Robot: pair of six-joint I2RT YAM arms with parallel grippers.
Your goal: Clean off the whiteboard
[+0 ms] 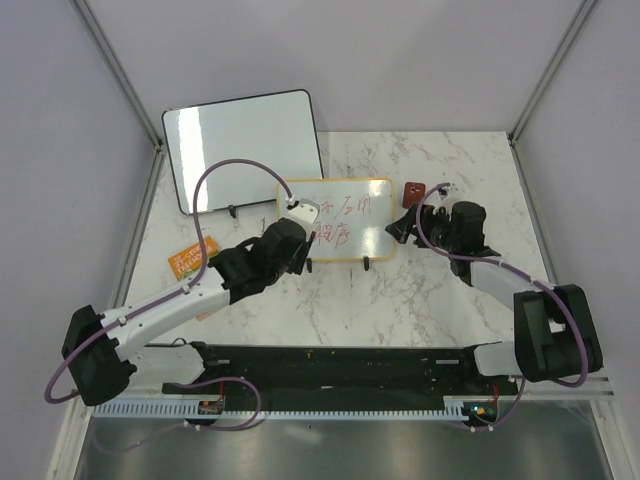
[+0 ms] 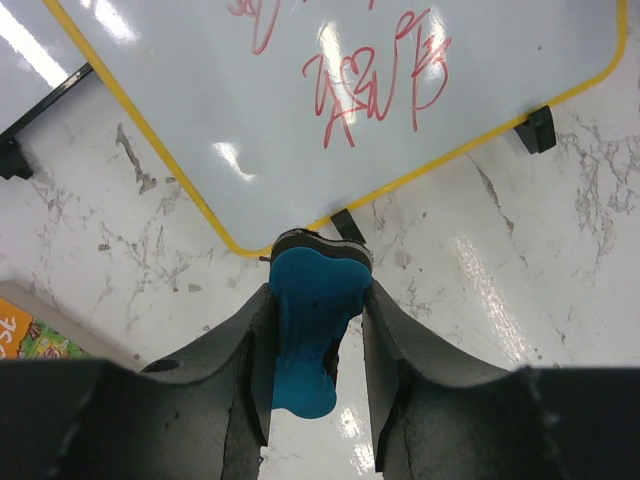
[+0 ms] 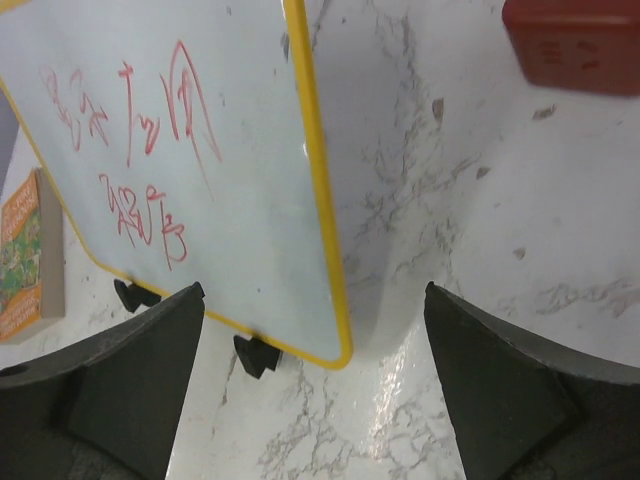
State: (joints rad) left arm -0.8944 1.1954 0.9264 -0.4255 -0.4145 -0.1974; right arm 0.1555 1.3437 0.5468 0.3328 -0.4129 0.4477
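Holding a blue eraser in a partly closed pinch, our left gripper sits at the near left corner of the whiteboard. We see our right gripper spread wide, holding nothing, beside the whiteboard's right edge. The whiteboard, bearing red writing, stands between both grippers.

A white marble-patterned table carries four things. The yellow-framed whiteboard stands mid-table on small black feet. A larger black-framed board stands at the far left corner. An orange box lies left, and a red block lies just right of the whiteboard.
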